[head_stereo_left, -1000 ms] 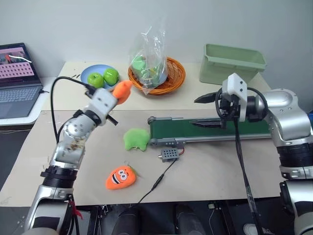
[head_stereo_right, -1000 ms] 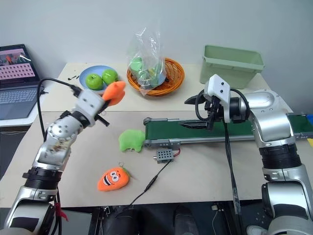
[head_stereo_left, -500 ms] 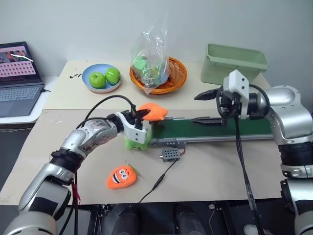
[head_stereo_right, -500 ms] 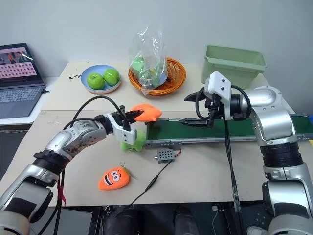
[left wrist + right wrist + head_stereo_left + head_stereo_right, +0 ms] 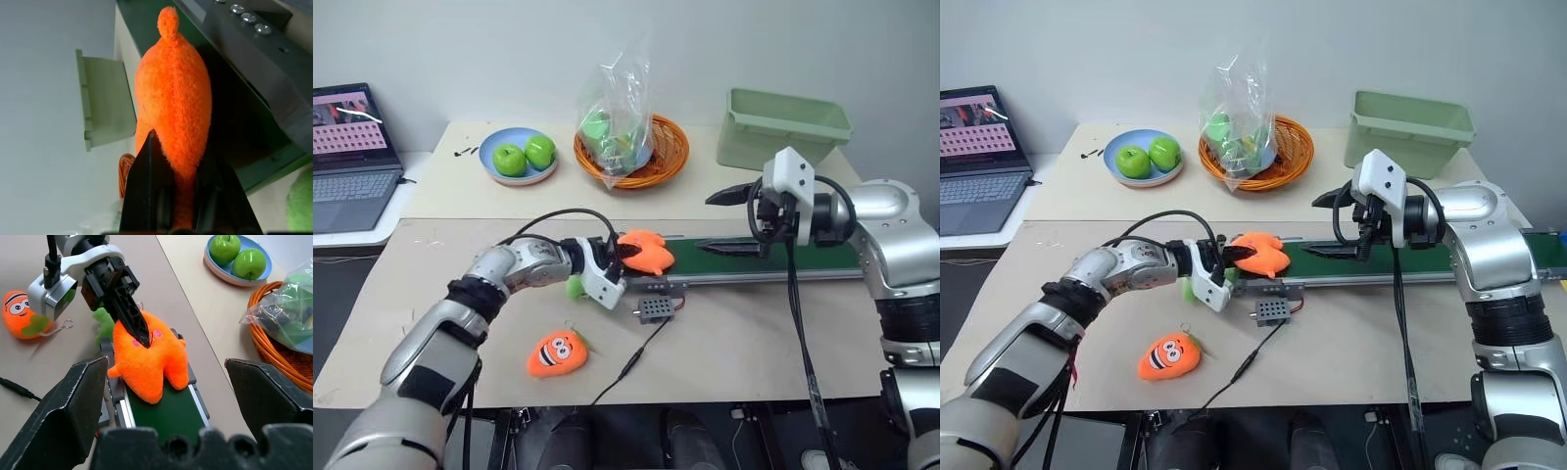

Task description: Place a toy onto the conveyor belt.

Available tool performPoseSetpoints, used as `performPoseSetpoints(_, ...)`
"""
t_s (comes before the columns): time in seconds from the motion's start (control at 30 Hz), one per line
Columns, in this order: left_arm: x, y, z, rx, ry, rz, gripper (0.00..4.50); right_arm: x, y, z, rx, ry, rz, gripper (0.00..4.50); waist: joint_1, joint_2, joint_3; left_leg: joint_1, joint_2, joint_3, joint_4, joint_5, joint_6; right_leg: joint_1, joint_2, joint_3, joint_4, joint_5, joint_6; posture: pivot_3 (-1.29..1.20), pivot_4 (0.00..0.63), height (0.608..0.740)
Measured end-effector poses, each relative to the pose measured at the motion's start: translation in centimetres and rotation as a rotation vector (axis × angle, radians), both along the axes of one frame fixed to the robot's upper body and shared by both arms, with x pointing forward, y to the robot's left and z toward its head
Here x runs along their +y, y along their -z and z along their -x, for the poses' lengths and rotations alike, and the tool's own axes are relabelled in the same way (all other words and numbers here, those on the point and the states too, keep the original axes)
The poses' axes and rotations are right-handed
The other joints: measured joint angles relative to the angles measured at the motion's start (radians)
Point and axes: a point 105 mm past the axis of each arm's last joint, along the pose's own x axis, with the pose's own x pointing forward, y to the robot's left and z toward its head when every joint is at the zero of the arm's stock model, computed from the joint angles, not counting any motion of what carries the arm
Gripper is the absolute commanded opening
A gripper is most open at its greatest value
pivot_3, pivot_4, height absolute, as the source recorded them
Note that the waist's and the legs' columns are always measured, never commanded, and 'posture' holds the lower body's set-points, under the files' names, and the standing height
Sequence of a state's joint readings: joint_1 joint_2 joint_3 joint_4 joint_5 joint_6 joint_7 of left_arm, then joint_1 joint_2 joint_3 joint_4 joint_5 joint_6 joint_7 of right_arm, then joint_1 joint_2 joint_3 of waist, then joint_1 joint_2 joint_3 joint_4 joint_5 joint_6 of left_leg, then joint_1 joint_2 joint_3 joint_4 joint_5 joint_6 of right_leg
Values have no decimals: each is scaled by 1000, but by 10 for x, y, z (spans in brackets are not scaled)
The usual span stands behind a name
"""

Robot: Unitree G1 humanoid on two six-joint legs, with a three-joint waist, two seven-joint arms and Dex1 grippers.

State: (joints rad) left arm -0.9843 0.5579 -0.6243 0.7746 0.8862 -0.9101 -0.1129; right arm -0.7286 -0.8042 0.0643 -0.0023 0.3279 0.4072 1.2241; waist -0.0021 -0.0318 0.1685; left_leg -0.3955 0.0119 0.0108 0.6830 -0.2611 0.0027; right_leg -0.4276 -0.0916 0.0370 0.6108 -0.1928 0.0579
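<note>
left gripper clamped tight on the toy, black fingers pinching the plush at its top edge. bright orange, lumpy, stubby limbs spread, held right over the near end of the conveyor belt; seen from the right wrist, hanging down onto the dark green surface at that end, lower limbs touching or just about touching it, hard to call which. grey frame rail running beside it in the left wrist view, screws along the edge.

over on the right, right gripper hovering above the belt further along, fingers spread wide apart, nothing between them, pointing back toward the toy.

just behind the left gripper, a sliver of light-green plush peeking out on the table, partly hidden by the wrist. small grey control box just in front of the belt's end, wire trailing off toward the table's front edge. carrot plush with the cartoon face lying nearer the front, well apart from the belt.

further back: blue plate with two green apples, orange basket holding a clear plastic bag of produce, pale green bin at the far right. laptop open off the left side.
</note>
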Motion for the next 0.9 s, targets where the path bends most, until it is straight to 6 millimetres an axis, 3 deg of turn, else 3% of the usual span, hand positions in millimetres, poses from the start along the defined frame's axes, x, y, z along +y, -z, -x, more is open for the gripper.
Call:
performPoseSetpoints(0.03,1,-1,-2,-7,-1,-13,111,0,0,0,-2,1,0,4500,0,0,0,0,0,0,0,0,0,0,0,0,0,0,0,0,150,740)
performPoseSetpoints(0.1,2,-1,-5,-4,-1,-23,906,1,0,0,-3,3,0,4500,-1,0,0,0,0,0,0,0,0,0,0,0,0,0,0,0,150,740)
performPoseSetpoints(0.13,2,1,-5,6,0,-28,1066,1,0,0,-3,3,0,4500,-1,0,0,0,0,0,0,0,0,0,0,0,0,0,0,0,150,740)
performPoseSetpoints(0.27,7,6,-6,42,-9,-45,2575,0,1,1,3,7,0,4500,0,0,0,0,0,0,0,0,0,0,0,0,0,0,0,0,150,740)
performPoseSetpoints(0.43,4,-3,-3,56,22,-24,4389,0,1,0,2,9,0,4500,-2,0,0,0,0,0,1,0,0,0,0,0,0,0,0,0,150,740)
performPoseSetpoints(0.73,17,-20,-7,114,-47,24,4389,0,1,-1,2,14,2,4500,-9,0,0,0,0,0,1,0,0,0,0,0,1,0,0,0,150,740)
performPoseSetpoints(0.9,24,-22,-8,512,-233,325,4389,0,0,-1,-2,9,5,4500,-12,0,0,-3,1,-1,3,0,0,-3,0,0,2,0,0,0,150,740)
